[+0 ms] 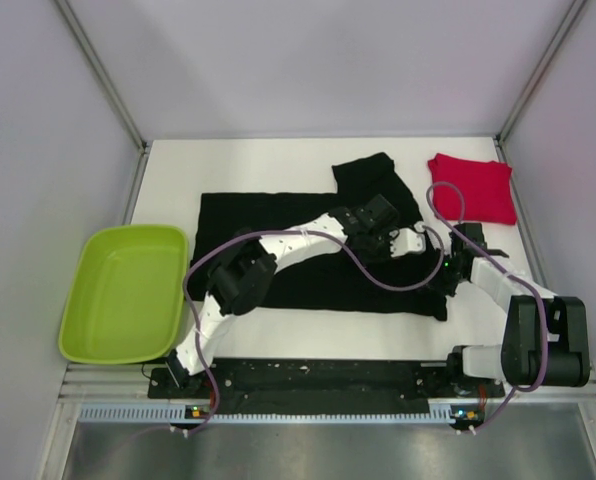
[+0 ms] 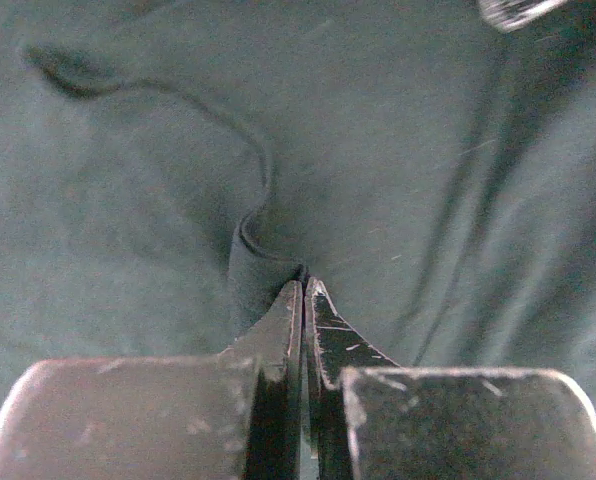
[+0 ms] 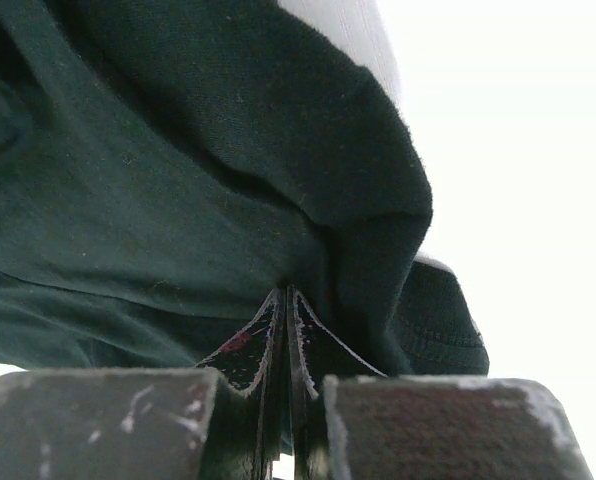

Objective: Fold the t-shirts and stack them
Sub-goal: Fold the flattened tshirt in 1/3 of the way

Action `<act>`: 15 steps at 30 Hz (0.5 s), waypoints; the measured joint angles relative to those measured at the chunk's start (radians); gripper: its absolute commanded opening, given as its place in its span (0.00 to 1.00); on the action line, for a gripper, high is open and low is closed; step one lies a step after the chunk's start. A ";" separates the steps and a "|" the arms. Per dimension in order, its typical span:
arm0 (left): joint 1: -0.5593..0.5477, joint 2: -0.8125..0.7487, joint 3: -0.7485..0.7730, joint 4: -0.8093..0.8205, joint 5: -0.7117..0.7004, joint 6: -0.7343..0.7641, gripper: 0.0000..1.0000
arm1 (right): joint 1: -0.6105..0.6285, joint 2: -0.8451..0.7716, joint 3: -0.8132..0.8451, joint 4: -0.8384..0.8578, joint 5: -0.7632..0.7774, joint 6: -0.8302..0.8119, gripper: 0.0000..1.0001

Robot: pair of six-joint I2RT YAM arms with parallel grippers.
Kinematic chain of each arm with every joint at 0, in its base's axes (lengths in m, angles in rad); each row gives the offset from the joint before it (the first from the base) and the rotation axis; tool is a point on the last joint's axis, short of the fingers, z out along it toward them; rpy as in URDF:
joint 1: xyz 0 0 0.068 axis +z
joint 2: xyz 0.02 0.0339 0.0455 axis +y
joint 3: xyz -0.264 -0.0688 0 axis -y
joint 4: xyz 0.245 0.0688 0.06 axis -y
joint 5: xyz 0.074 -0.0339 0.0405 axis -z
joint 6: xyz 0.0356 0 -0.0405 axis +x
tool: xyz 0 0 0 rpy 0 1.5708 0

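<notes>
Red cloth shirt [image 1: 471, 187] lay folded; my left end effector [image 2: 304, 285] and right end effector [image 3: 286, 295] gripped the black cloth shirt [image 1: 238, 215], evidently mid-fold, unstacked.

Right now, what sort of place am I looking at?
Probably a robot lab test booth: plain walls around a white table, two robot arms bolted to a rail, and a black shirt, red shirt and green tray laid out.

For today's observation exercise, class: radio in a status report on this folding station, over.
Left gripper shut on black shirt. Right gripper shut on it too. Red shirt folded, far right corner. No obstruction seen.
</notes>
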 measured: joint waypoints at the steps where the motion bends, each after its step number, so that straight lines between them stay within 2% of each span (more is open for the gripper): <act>1: 0.009 0.000 0.000 0.000 -0.019 -0.006 0.00 | 0.000 0.000 0.000 0.000 0.000 0.000 0.00; 8: 0.099 0.002 0.000 0.037 -0.202 -0.160 0.01 | -0.002 0.003 0.000 0.000 -0.001 0.000 0.00; 9: 0.115 0.002 0.000 0.040 -0.216 -0.184 0.08 | -0.002 0.004 0.001 0.000 -0.001 0.000 0.00; 11: 0.141 0.002 0.000 0.048 -0.237 -0.216 0.37 | -0.002 0.007 0.002 0.000 -0.003 0.000 0.00; 12: 0.151 0.002 0.000 0.048 -0.244 -0.220 0.44 | -0.002 0.008 0.002 0.000 -0.004 0.000 0.00; 14: 0.168 0.002 0.000 0.047 -0.261 -0.239 0.50 | -0.003 0.009 0.003 -0.001 -0.006 -0.001 0.00; 15: 0.171 0.002 0.000 0.046 -0.272 -0.246 0.51 | -0.005 0.011 0.006 -0.004 -0.009 -0.002 0.04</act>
